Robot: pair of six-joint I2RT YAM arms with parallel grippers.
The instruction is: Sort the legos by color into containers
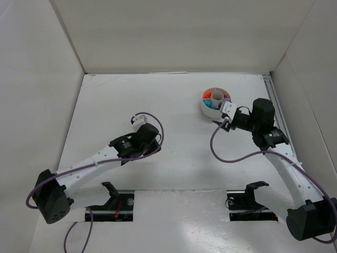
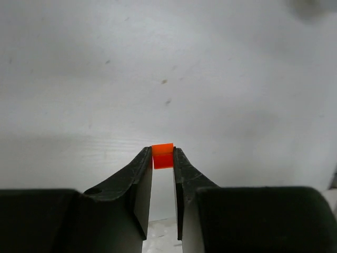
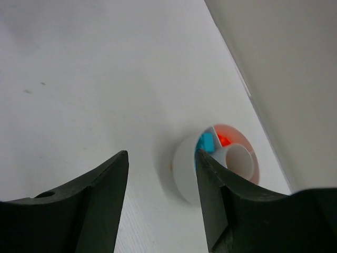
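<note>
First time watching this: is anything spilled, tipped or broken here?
Nothing stands out. The white dish sits upright with bricks inside, and the left gripper pinches an orange brick squarely.

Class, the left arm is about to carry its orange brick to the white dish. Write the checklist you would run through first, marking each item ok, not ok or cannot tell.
1. Left tool shut on the orange brick: ok, pinched at its very tip.
2. Dish standing upright: ok.
3. Space over the dish free: not ok, the right tool hangs at its near rim.
4. Right tool empty: ok, open with nothing in it.
5. Matching compartment found: cannot tell. A teal piece and a red-orange piece lie in separate compartments, but whether that colour matches the brick is unclear.
</note>
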